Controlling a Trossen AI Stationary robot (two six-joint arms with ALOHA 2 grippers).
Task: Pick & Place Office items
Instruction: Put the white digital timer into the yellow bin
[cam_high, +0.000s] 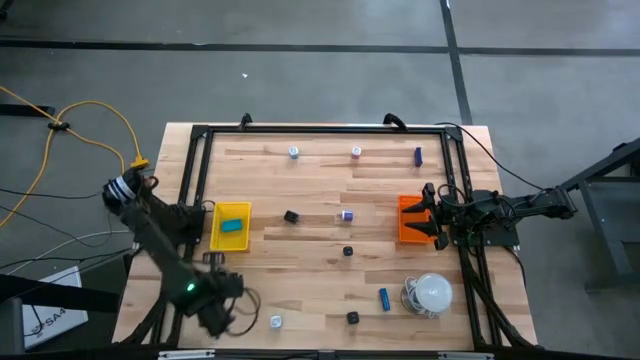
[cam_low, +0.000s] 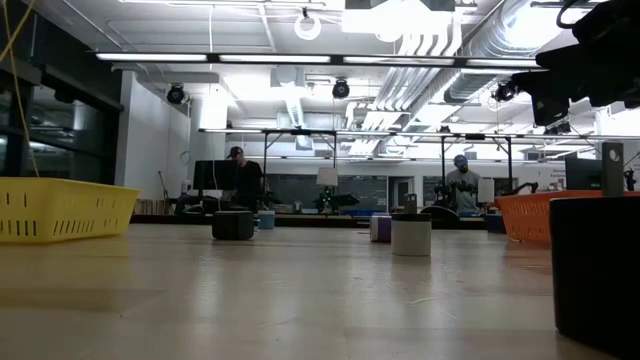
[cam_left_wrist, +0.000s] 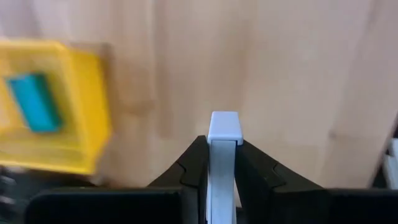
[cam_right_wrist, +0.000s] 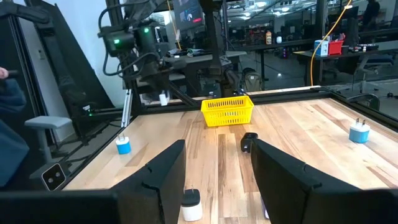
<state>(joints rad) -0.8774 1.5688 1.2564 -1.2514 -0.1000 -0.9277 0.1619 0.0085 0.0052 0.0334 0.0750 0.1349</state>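
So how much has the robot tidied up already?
Not much yet. One teal piece already lies in the yellow tray. The left claw is shut on a small white piece, away from that tray. The right claw waits open at the orange tray. About ten little pieces, like the black block, are on the table.

The surface is made of pale wooden planks, smooth, with a soft sheen seen in the low view. The yellow tray and the orange tray look like plastic with a perforated lattice wall. A smooth pale plastic piece is clamped by the matt black jaws of the left gripper.
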